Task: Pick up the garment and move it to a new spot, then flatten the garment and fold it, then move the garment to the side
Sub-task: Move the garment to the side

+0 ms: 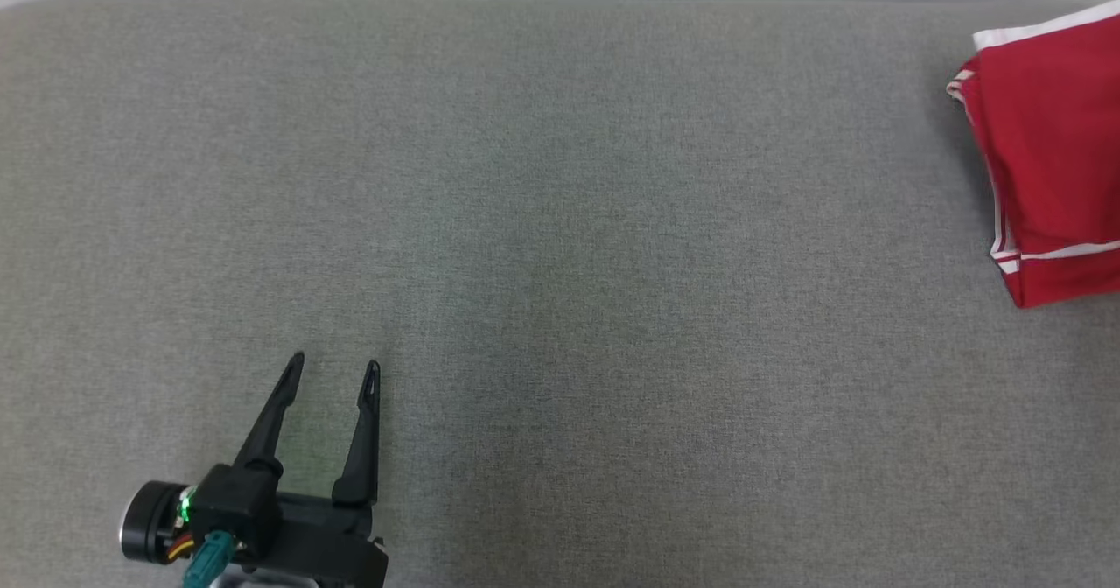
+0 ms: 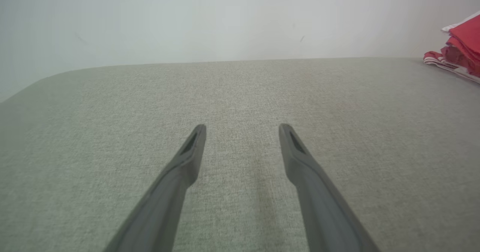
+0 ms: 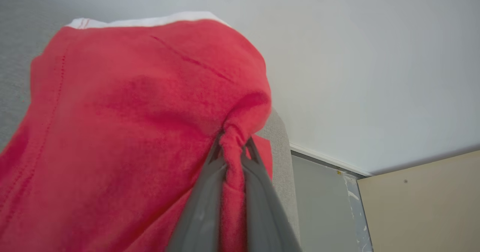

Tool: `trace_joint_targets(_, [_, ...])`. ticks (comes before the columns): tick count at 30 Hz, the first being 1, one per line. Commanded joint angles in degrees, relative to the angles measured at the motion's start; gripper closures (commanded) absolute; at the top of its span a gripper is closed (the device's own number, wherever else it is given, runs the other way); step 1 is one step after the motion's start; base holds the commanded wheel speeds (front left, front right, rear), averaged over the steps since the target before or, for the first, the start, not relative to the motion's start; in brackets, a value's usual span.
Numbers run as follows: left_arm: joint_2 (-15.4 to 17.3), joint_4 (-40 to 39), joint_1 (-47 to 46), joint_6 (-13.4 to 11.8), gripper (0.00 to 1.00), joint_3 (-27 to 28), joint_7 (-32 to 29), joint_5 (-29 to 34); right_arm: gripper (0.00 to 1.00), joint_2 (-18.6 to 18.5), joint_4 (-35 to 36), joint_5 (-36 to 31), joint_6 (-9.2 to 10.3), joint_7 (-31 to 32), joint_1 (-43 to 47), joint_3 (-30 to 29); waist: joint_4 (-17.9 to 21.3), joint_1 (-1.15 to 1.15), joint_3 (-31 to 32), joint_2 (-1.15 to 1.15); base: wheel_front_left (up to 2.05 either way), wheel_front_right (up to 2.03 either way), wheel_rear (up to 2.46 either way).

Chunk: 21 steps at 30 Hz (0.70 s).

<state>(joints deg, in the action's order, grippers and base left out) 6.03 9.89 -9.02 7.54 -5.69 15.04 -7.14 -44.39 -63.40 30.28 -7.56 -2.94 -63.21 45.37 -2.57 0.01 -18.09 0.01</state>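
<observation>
The black left hand [image 1: 335, 362] has long dark slotted fingers [image 1: 271, 422] and a green light [image 1: 185, 509].

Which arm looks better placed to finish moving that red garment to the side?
Right. The right arm's fingers are shut on a bunched fold of the red garment at the grey table's right edge. The left arm's fingers are open over bare table, well away from it.

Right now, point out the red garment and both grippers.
red garment [image 1: 1050, 159]: head view, red body.
left gripper [image 1: 334, 362]: head view, midway between open fingers.
right gripper [image 3: 234, 142]: right wrist view, between fingertips pinching cloth.
</observation>
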Motion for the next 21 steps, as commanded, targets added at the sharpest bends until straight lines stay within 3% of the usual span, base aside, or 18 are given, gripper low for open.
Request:
trace_joint_targets(1, [0.40,-0.46,-0.90,-0.14,0.00,-0.12,0.12,-0.08,1.00,-0.99,0.07,0.35,0.14,0.35,-1.02,0.28,0.27,-0.01,-0.60,-0.01,0.00,0.00,0.00])
trace_joint_targets(10, [0.97,-1.27,-1.29,-0.14,0.00,-0.30,0.12,-0.25,1.00,-1.04,-1.91,1.27,0.14,1.42,-2.45,0.84,0.45,-0.01,-1.75,-0.01,0.00,0.00,0.00])
trace_joint_targets(11, [1.00,-1.32,-1.43,-0.14,0.00,-0.36,0.12,-0.27,0.87,-0.95,-2.25,1.14,0.14,1.47,-2.43,0.94,0.39,-0.01,-1.88,-0.01,0.00,0.00,0.00])
trace_joint_targets(12, [1.01,-1.36,-1.54,-0.14,0.00,-0.36,0.12,-0.32,0.58,-1.00,-2.65,0.77,0.14,1.28,-2.61,1.05,0.33,-0.01,-1.98,-0.01,0.00,0.00,0.00])
trace_joint_targets(13, [1.01,-1.39,-1.63,-0.14,0.00,-0.36,0.12,-0.35,0.00,-1.01,-3.04,0.40,0.14,1.17,-2.78,1.19,0.27,-0.01,-2.06,-0.01,0.00,0.00,0.00])
trace_joint_targets(21, [0.50,-0.53,-0.68,-0.13,0.00,0.43,0.12,-0.14,0.00,-0.50,-6.28,-0.55,0.14,-0.34,-3.89,0.82,0.05,-0.01,-0.32,-0.01,0.00,0.00,0.00])
